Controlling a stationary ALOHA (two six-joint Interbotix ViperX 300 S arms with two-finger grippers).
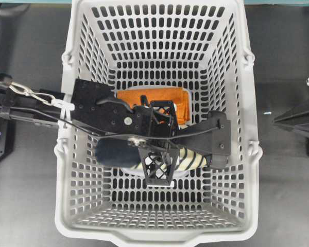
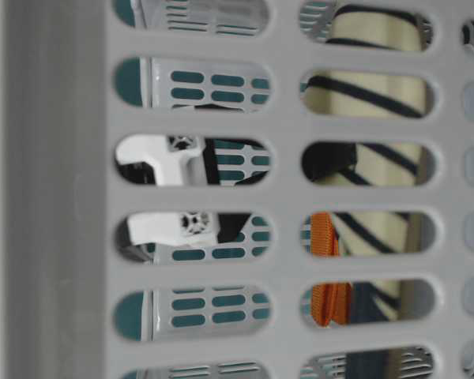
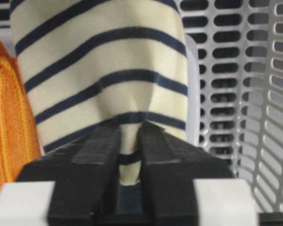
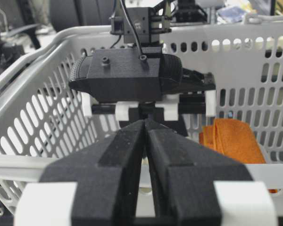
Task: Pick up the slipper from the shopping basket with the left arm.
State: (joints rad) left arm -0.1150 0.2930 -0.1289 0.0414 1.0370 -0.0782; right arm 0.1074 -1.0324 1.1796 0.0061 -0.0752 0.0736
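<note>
The slipper point(image 1: 191, 160), cream with navy stripes and a dark navy end, lies across a clear plastic container in the light-grey shopping basket point(image 1: 159, 234). The left arm reaches in over the left rim, and my left gripper point(image 1: 161, 148) points down onto the slipper's middle. In the left wrist view the left gripper point(image 3: 131, 123) is shut on a pinched fold of the slipper point(image 3: 99, 61). Through the wall slots in the table-level view the slipper point(image 2: 371, 95) shows as striped fabric. My right gripper point(image 4: 145, 121) is shut with nothing in it, outside the basket's right rim point(image 4: 37, 165).
A folded orange cloth point(image 1: 159, 96) lies behind the slipper, touching it point(image 3: 9, 117). Slotted basket walls point(image 3: 236, 70) stand close on every side. The right arm point(image 1: 298, 121) is held up to the right of the basket.
</note>
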